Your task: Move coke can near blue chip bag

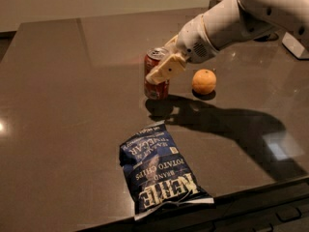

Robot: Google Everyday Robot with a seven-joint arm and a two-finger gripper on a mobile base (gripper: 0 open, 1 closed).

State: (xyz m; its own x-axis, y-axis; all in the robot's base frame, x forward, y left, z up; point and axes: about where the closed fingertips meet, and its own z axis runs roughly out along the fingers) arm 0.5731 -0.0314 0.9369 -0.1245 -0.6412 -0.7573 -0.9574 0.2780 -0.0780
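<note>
The red coke can (154,88) with a silver top stands upright near the middle of the dark table, just left of an orange. My gripper (158,72) reaches in from the upper right and is shut on the coke can. One tan finger (166,67) lies across the can's front; the other is hidden behind it. I cannot tell whether the can rests on the table or hangs just above it. The blue chip bag (159,172) lies flat near the front edge, below the can and apart from it.
A round orange (204,81) sits just right of the can, under my white arm (227,23). The dark table's (58,105) front edge runs along the bottom right. A white base (295,46) stands at the far right.
</note>
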